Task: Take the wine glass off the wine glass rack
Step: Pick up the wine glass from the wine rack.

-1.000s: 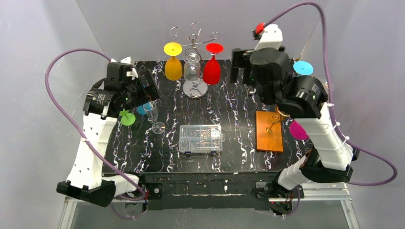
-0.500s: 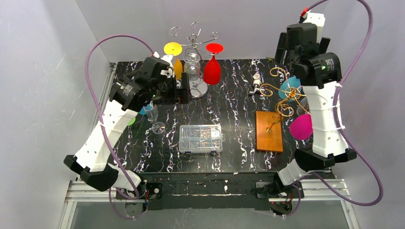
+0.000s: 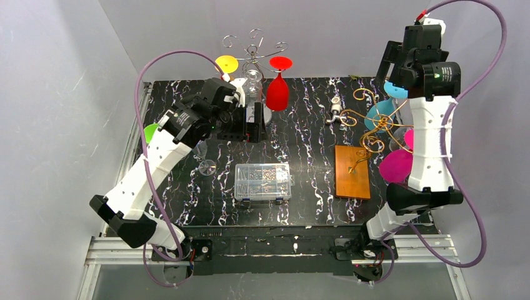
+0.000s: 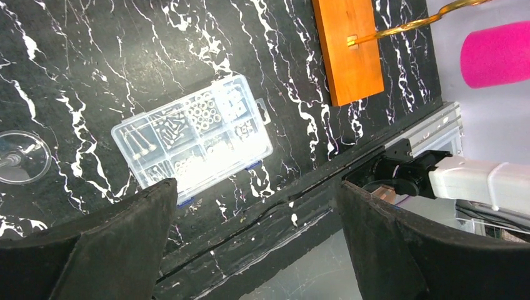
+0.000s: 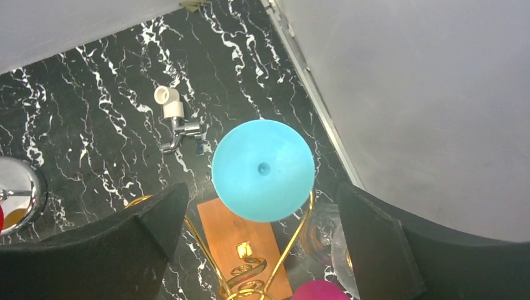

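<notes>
A silver wire rack (image 3: 253,47) at the back centre holds a yellow glass (image 3: 227,64), a clear glass (image 3: 252,78) and a red glass (image 3: 277,90). A gold wire rack (image 3: 369,122) on a wooden base (image 3: 352,172) holds a blue glass (image 3: 379,114), a magenta glass (image 3: 395,165) and a clear one. My left gripper (image 3: 247,128) is open and empty, just in front of the silver rack's foot. My right gripper (image 3: 394,65) is open and empty, high above the gold rack. In the right wrist view the blue glass's foot (image 5: 262,170) lies between its fingers (image 5: 150,231).
A clear parts box (image 3: 263,181) lies at the table's centre and shows in the left wrist view (image 4: 194,137). A clear glass (image 3: 203,159) stands on the table at left, with a green glass foot (image 3: 150,132) beside my left arm. A small tap fitting (image 5: 175,122) lies near the gold rack.
My left arm has swung right toward the silver rack's foot. My right arm has come down and moved right, from over the table's middle to above the gold rack.
</notes>
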